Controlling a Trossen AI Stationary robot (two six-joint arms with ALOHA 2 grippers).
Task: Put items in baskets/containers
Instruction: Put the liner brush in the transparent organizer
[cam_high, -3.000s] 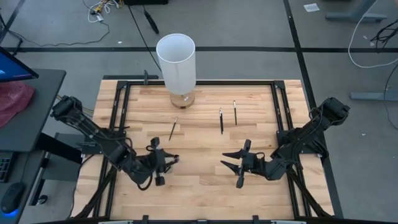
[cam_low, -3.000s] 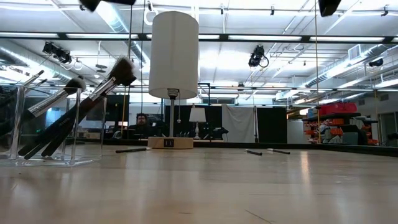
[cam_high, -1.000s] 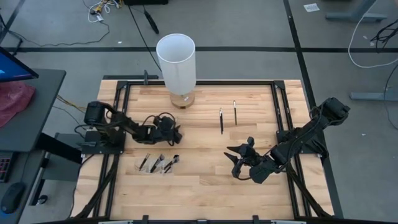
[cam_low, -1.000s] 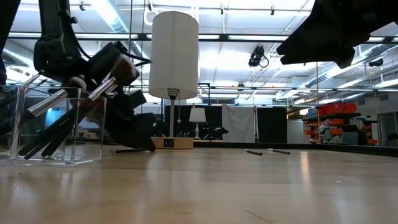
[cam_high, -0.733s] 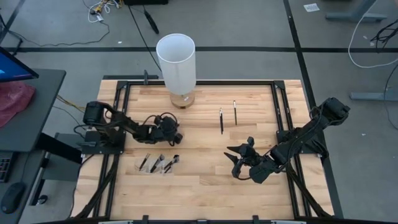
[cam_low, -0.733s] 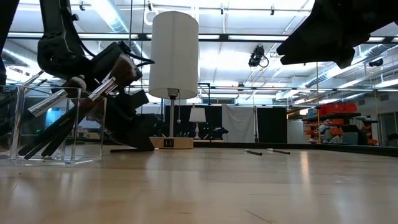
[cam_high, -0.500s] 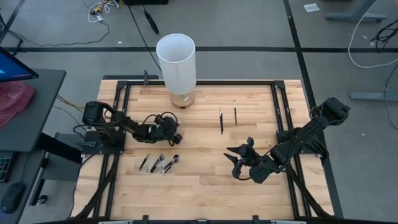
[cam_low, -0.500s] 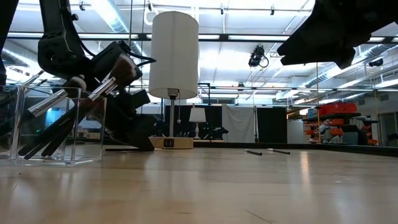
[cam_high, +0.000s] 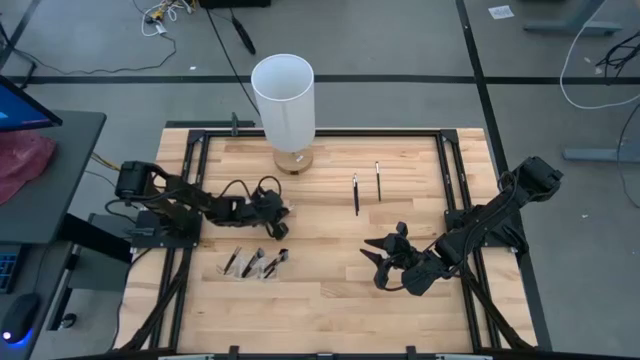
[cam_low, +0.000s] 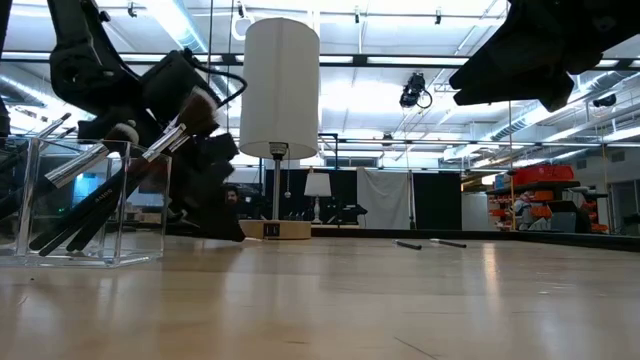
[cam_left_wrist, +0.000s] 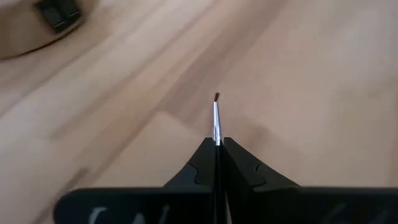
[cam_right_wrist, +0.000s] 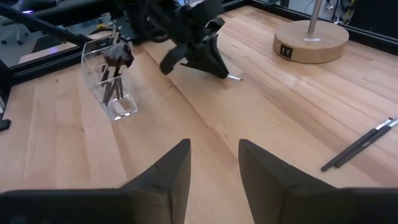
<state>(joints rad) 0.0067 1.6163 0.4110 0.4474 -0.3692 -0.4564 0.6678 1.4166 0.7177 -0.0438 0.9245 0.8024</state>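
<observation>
Several brushes are already stood in the clear container (cam_right_wrist: 111, 81). One brush (cam_left_wrist: 216, 121) is pinched by the left gripper (cam_left_wrist: 217, 148); two brushes (cam_high: 366, 186) are left on the table (cam_high: 330, 290). The right gripper (cam_right_wrist: 212, 168) hovers with fingers spread.

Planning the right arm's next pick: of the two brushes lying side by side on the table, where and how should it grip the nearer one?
Grip the nearer brush mid-handle, coming straight down with the right gripper, fingers across its length. It lies flat, and the other brush sits close alongside, so a centred top-down pinch likely avoids nudging it.
</observation>
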